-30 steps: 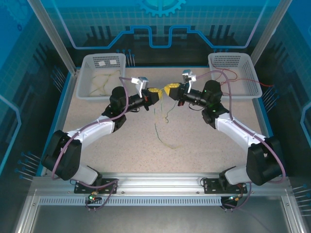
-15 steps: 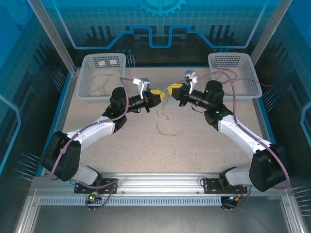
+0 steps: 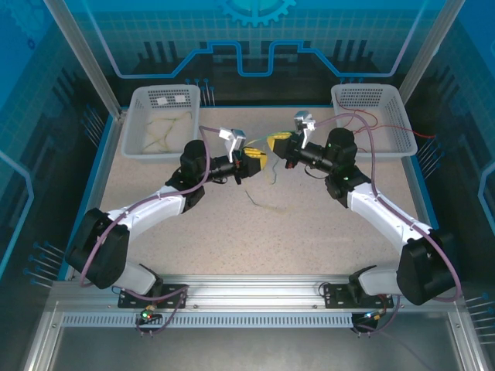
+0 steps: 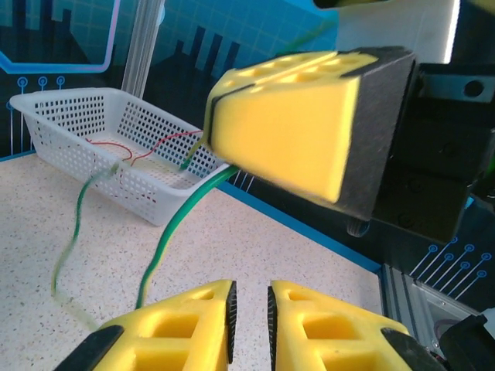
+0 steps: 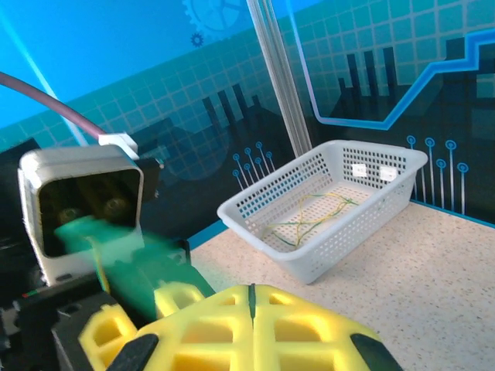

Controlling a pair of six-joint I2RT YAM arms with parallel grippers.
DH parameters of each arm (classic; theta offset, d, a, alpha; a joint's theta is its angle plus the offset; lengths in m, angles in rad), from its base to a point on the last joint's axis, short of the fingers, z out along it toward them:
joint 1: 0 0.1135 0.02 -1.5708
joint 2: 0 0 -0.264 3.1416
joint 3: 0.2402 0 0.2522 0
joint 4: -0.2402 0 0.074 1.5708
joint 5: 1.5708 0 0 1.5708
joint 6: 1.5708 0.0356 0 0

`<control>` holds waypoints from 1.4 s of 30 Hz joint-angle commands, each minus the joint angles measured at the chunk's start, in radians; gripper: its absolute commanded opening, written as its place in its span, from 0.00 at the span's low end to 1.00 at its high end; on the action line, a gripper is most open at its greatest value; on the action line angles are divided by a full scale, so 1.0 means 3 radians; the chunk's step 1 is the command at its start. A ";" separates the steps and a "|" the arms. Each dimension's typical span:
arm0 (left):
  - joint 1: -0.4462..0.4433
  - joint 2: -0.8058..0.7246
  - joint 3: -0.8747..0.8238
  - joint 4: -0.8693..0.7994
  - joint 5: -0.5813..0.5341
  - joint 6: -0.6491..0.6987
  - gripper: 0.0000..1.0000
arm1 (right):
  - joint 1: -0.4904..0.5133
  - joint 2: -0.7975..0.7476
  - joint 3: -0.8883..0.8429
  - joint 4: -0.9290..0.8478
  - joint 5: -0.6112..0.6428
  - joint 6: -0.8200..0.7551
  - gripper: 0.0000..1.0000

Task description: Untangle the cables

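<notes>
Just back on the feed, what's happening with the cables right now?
The right gripper is shut on a green cable, holding it up over the middle of the tabletop so its loose end trails down to the surface. The left gripper sits close beside it, jaws slightly apart with nothing between them.

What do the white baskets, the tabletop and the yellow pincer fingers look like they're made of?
Baskets: white moulded plastic, judging by the perforated grid walls and slight sheen.
Tabletop: matte beige surface with fine speckles, perhaps laminate or a stone-look composite; the look leaves it open.
Pincer fingers: matte yellow plastic with hollow lattice cells, possibly printed.
</notes>
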 commanded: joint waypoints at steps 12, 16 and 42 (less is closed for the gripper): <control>-0.0009 0.0092 0.0145 -0.0116 -0.0085 0.0169 0.22 | 0.0089 -0.0005 0.0165 -0.0026 -0.0569 0.0653 0.00; -0.0011 0.0058 0.0136 -0.0183 -0.0159 0.0230 0.23 | 0.0104 -0.0169 0.0188 -0.0396 -0.0473 0.0502 0.00; -0.0031 0.0102 0.0122 -0.0015 -0.0001 0.0149 0.39 | 0.0071 -0.0269 0.0118 -0.0785 -0.0102 0.0329 0.00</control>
